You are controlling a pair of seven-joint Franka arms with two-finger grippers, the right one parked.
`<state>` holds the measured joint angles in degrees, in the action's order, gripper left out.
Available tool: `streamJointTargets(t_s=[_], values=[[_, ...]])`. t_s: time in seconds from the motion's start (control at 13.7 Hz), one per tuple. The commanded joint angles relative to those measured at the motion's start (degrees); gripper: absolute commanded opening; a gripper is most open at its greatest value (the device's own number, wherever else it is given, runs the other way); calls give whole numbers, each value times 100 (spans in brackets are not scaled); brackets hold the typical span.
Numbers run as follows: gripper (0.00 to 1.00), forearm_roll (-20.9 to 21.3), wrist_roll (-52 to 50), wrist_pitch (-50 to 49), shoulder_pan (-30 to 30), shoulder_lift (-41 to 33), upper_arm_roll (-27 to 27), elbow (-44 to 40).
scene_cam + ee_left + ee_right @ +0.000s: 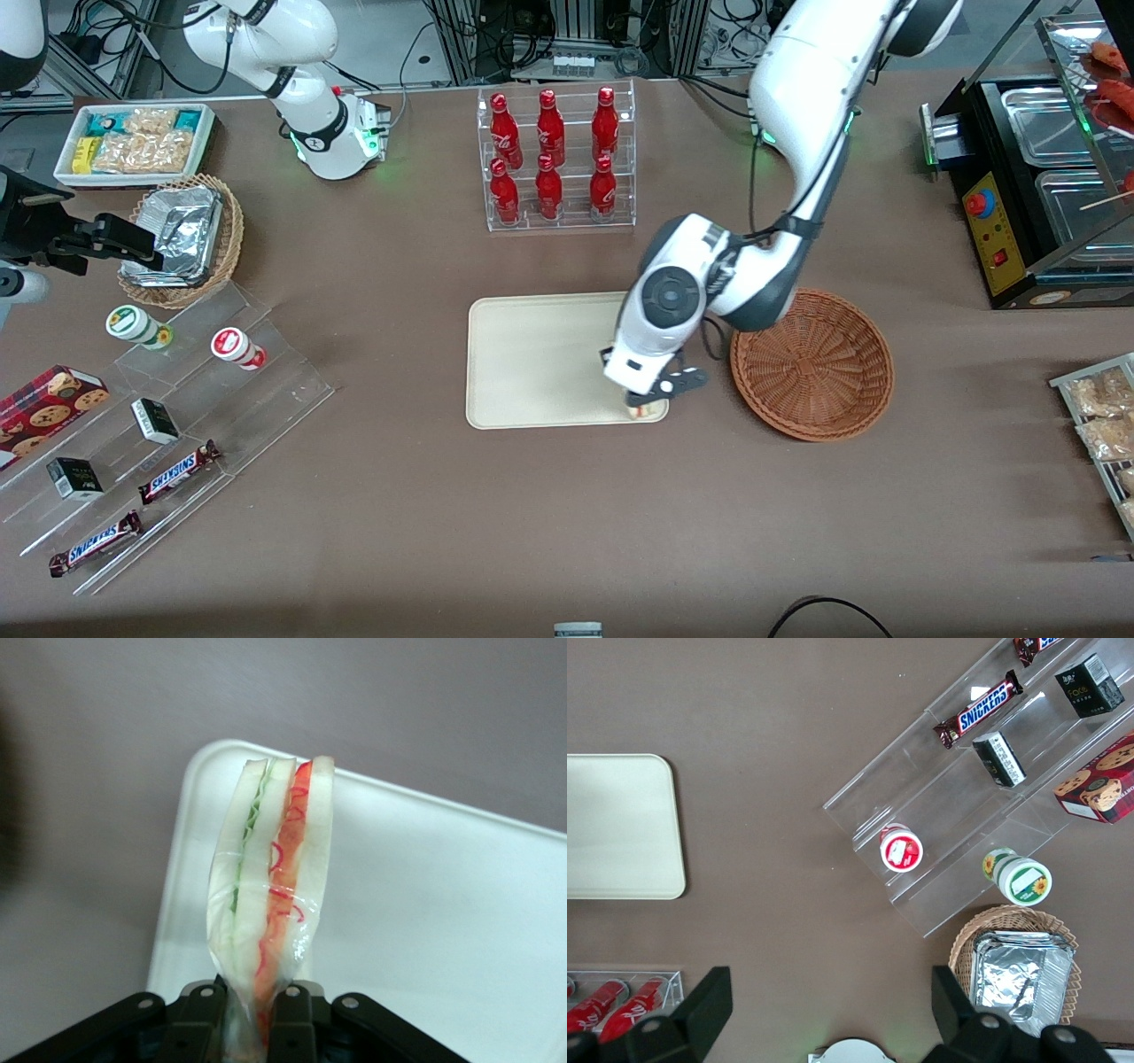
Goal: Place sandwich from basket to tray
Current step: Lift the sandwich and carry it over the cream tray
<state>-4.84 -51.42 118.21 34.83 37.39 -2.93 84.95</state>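
The sandwich (270,895) is clamped at its narrow end between the two fingers of the pincer (257,1014), which is closed on it. The wedge extends straight out from the fingertips with its cut edge facing the wrist camera: green filling on one side, red-orange on the other, under clear film. Gripping the thin end leaves the broad end free to meet the surface first, and appears to keep the layers pressed together rather than splayed.

In the front view the pincer (649,400) hangs over the corner of the tray (540,359) that lies nearest the basket and nearest the front camera. Only a sliver of the sandwich (646,410) shows below the fingers there, well above the tray surface. The wrist view shows a rounded tray corner (190,859) past the sandwich tip, so the load hangs close to the rim, not centred.

The basket (813,363) lies just beside the pincer, toward the working arm's end of the table, and holds nothing visible. Judged from this, the transfer is still under way; lowering and release remain. Risk: a wedge set down on edge may topple, and so close to the rim it could come to rest against or across it.
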Motion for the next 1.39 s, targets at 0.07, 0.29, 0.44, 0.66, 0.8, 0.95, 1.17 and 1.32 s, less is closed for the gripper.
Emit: streamJointTargets(t_s=[0.07,0.29,0.44,0.66,0.8,0.95,1.17,1.32], values=[[0,-52,-359,157,471,268,82,-312],[0,-34,-465,185,718,531,82,-557],[0,114,-570,158,893,681,91,-611],[0,397,-878,-43,938,918,82,-970],[0,405,-905,-228,982,1129,82,-1252],[0,405,-905,-220,1000,1139,82,-1253],[100,405,-896,-176,1000,1156,82,-1226],[100,353,-887,-176,930,1087,91,-1270]])
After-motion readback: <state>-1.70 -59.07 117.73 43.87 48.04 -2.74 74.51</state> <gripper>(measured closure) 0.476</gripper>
